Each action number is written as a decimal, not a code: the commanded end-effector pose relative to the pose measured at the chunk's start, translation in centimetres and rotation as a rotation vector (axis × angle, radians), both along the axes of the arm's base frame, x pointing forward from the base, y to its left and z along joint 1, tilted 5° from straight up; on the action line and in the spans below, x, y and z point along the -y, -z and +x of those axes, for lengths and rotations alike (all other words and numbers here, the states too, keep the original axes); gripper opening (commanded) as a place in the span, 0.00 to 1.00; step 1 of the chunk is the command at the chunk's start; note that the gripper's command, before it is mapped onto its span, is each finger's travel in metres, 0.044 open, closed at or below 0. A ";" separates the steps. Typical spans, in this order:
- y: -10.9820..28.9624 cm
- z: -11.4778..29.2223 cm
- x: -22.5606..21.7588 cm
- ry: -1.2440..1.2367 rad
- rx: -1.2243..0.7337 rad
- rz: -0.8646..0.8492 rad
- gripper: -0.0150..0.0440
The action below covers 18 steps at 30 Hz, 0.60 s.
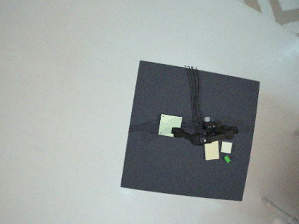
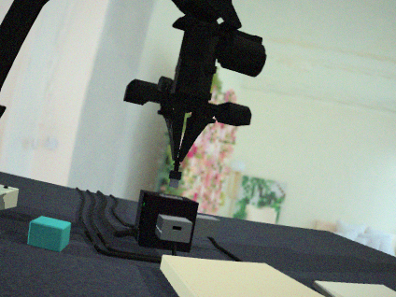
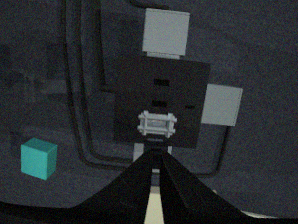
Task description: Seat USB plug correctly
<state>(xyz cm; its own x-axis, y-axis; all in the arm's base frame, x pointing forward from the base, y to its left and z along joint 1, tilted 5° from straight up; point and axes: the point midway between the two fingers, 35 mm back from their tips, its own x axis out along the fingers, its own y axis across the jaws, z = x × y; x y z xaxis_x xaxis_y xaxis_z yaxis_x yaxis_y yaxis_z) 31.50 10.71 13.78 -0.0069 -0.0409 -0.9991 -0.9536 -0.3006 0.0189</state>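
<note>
The black power cube (image 2: 150,219) (image 3: 174,90) stands on the dark table (image 1: 159,169), with grey adapters on three of its side faces. My gripper (image 2: 176,171) (image 3: 156,159) points straight down and is shut on the small USB plug (image 2: 175,179) (image 3: 157,124). The plug hangs free, a short way above the cube's top face and clear of its socket. In the wrist view the plug's metal end sits over the near part of the cube's top. The overhead view shows only the arm (image 1: 211,133) over the cube.
A teal block (image 2: 49,233) (image 3: 37,159) (image 1: 227,159) lies left of the cube. Black cables (image 2: 98,219) (image 1: 193,91) (image 3: 80,96) run from the cube across the table. Two cream slabs, one (image 2: 233,277) (image 1: 211,151) and one (image 1: 226,147), lie in front. A pale box (image 1: 170,124) (image 2: 7,196) sits far left.
</note>
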 end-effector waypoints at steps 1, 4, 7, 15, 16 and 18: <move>0.1 0.0 -0.1 0.006 -0.002 0.007 0.25; 0.1 0.0 -0.1 0.007 -0.002 0.009 0.25; 0.2 0.0 -0.1 0.008 -0.003 0.011 0.25; 0.3 0.0 -0.2 0.011 -0.004 0.018 0.25; 0.3 0.0 -0.2 0.011 -0.005 0.018 0.25; 0.3 0.0 -0.2 0.012 -0.005 0.020 0.25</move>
